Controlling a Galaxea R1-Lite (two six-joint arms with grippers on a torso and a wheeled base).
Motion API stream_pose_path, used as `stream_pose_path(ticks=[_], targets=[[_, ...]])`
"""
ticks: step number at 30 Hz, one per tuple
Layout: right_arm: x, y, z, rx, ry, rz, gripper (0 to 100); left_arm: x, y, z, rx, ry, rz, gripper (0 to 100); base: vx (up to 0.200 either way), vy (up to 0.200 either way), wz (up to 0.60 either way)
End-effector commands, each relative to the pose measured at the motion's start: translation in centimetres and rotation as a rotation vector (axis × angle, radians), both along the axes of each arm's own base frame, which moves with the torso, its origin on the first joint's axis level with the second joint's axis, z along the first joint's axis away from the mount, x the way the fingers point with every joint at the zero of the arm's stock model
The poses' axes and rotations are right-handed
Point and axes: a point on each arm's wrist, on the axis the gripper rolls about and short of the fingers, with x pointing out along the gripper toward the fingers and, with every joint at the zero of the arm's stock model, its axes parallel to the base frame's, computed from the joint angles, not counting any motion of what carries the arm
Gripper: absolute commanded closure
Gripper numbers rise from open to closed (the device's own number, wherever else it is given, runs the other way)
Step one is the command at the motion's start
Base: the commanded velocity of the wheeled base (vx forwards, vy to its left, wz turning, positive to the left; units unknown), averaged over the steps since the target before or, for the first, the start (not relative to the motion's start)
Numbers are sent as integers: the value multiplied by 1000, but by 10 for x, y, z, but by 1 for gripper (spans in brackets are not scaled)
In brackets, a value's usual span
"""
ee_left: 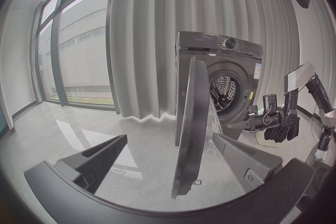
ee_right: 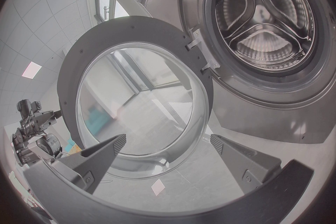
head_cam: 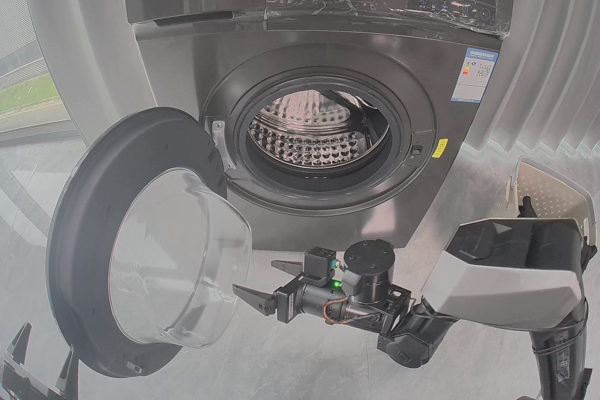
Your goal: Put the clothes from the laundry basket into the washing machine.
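- Dark grey front-loading washing machine (head_cam: 300, 45), its round glass door (head_cam: 144, 245) open, drum empty.
- Cream perforated laundry basket (head_cam: 553, 195) on the floor, right of the machine.
- Right end effector (head_cam: 253, 276) released and empty, just beside the door; swinging it could strike the glass.
- Left end effector (head_cam: 49, 339) released.

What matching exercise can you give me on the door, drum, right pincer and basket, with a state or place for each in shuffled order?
Things:
1. door
2. drum
3. right pincer
4. basket

States or places:
a. shiny metal, nothing inside
b. white, at the far right
c. swung open to the left
d. fingers apart, holding nothing

Pairs: 1-c, 2-a, 3-d, 4-b
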Motion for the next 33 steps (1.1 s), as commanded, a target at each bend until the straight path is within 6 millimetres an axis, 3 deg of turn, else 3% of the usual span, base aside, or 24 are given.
stream_pose_path(ticks=[1,6,9,14,25,33], targets=[[-18,-35,61,46,-76,-43,0,0,0,-5,0,6,1,0,0,0,0],[-36,-83,101,1,-223,-152,0,0,0,-5,5,6,1,0,0,0,0],[-58,-110,126,21,-272,-196,0,0,0,-5,5,6,1,0,0,0,0],[-78,-137,138,27,-287,-228,0,0,0,-5,6,6,1,0,0,-40,0],[-91,-154,146,42,-312,-253,0,0,0,-5,6,6,1,0,0,-200,0],[-102,-171,148,21,-348,-278,0,0,0,-5,6,6,1,0,0,0,0]])
